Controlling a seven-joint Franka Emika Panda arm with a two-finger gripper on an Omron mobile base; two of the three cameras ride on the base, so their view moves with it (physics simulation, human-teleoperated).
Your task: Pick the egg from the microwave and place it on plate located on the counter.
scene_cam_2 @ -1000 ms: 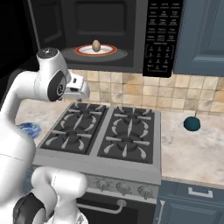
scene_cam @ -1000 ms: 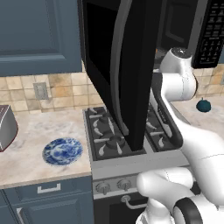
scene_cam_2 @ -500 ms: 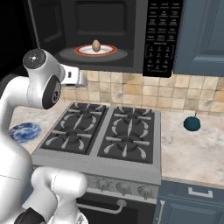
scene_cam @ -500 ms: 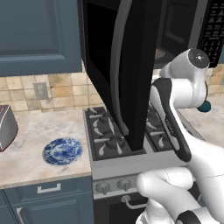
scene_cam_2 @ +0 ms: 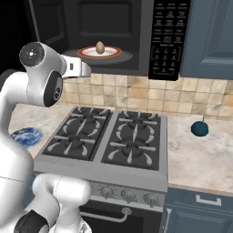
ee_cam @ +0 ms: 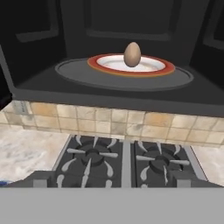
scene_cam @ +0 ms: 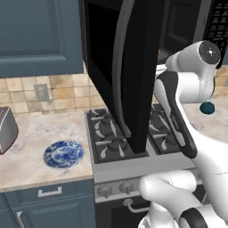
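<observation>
egg [ee_cam: 132, 54] sitting upright on orange-rimmed white dish [ee_cam: 151, 66] inside microwave [scene_cam_2: 170, 41], door [scene_cam: 122, 71] hanging wide open. dish resting on grey turntable [ee_cam: 78, 74]. arm [scene_cam_2: 41, 75] reaching up toward cavity, wrist just in front of opening, left of dish. fingers' state: cannot tell. blue-patterned plate [scene_cam: 63, 154] lying on surface [scene_cam: 26, 156] left of stove [scene_cam_2: 113, 141]. teal round object [scene_cam_2: 199, 128] sitting on surface right of stove.
</observation>
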